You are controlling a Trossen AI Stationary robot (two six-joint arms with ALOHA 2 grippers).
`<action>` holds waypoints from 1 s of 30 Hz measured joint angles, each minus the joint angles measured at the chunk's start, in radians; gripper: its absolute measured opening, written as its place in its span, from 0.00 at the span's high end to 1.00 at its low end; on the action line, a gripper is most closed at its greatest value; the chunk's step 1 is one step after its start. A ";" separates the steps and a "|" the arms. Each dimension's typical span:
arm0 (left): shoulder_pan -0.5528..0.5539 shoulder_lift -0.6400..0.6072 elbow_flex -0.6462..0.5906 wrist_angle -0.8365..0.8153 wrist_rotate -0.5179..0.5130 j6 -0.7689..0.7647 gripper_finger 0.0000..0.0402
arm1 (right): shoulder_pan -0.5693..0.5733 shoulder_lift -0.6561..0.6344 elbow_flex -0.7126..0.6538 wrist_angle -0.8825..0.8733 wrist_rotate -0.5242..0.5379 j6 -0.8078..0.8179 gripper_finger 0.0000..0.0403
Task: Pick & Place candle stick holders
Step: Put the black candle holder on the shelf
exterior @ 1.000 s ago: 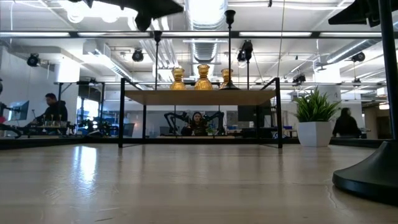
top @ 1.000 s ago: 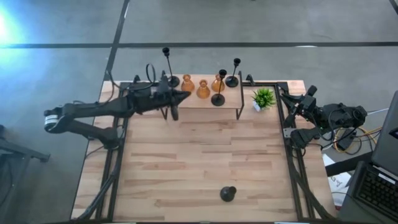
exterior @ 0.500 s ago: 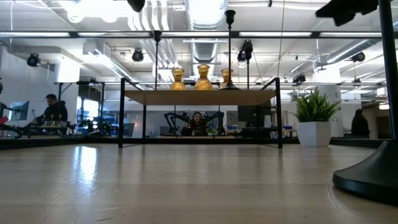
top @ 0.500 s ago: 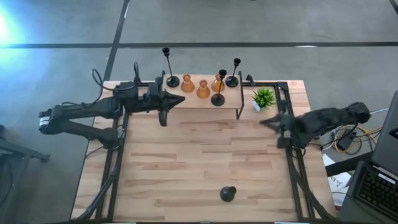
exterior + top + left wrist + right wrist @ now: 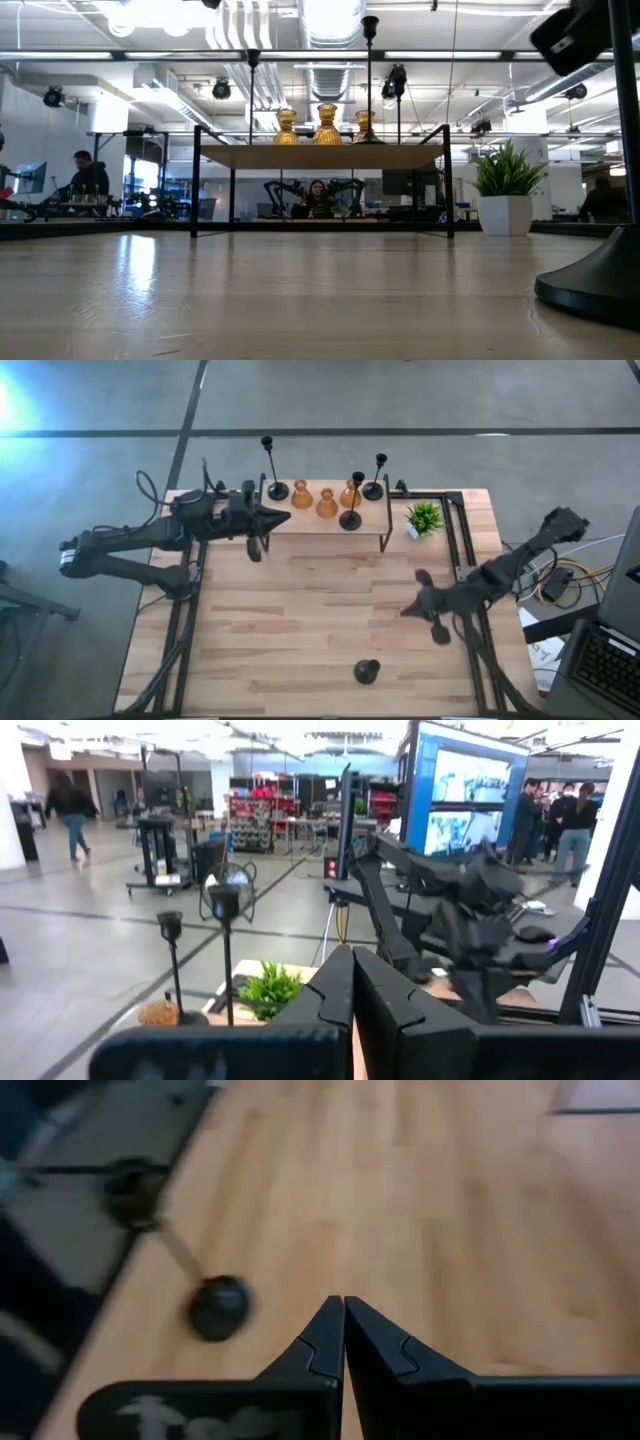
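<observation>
Printed lettering on the right gripper. Counted four black holders: three on the shelf, one alone at the table's near edge. Three amber holders stood on the shelf. Left gripper closed, empty, beside the shelf; right gripper closed, empty, over the table.

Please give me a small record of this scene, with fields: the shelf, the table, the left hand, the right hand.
shelf: a raised shelf at the table's far edge carries three amber holders and three black holders
table: one black holder stands alone near the front edge; a plant beside the shelf
left hand: shut, empty, at the shelf's left end
right hand: shut, empty, over the table's right half, above the lone holder's side
</observation>
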 joint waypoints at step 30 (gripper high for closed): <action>0.000 -0.070 -0.004 0.000 0.002 -0.018 0.98 | 0.293 0.615 -0.098 0.753 0.262 0.152 0.75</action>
